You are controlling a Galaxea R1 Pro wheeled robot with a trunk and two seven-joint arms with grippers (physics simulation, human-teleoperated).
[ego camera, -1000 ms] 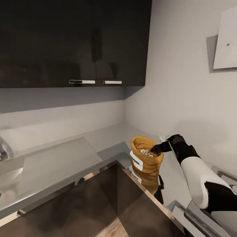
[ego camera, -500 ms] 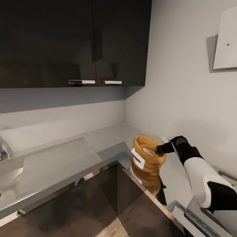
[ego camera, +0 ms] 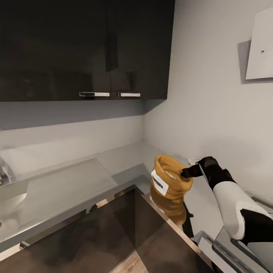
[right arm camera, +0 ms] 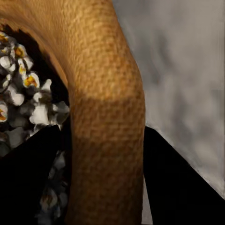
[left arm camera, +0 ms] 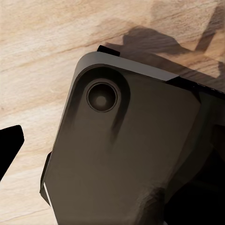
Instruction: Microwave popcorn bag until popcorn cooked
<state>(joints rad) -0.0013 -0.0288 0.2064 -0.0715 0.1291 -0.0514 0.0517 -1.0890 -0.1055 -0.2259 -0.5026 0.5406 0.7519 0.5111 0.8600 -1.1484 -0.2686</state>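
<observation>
My right gripper (ego camera: 185, 173) is shut on the rolled rim of the popcorn bag (ego camera: 168, 182), a tan burlap sack with a white label. The bag hangs tilted just above the glossy steel countertop (ego camera: 68, 185) at the inner corner, with its reflection below it. In the right wrist view the rim (right arm camera: 105, 117) runs between my two dark fingers (right arm camera: 28, 168), and the popcorn (right arm camera: 23, 93) lies inside as whitish-yellow puffs. My left gripper's one dark fingertip (left arm camera: 9, 147) stands far out at the edge of the left wrist view, over the wood floor, holding nothing. The microwave is out of view.
Dark glossy wall cabinets (ego camera: 83, 49) hang over the counter. A white panel (ego camera: 261, 45) is on the right wall. A steel-edged appliance (ego camera: 231, 246) sits at the lower right beside my right arm. A dark base cabinet (ego camera: 125, 235) fills the corner. A part of my base (left arm camera: 126, 150) shows below the left arm.
The bag has come up slightly off the countertop and tilted, its mouth turning away, as my right gripper drew it a little to the right. The camera has not moved.
</observation>
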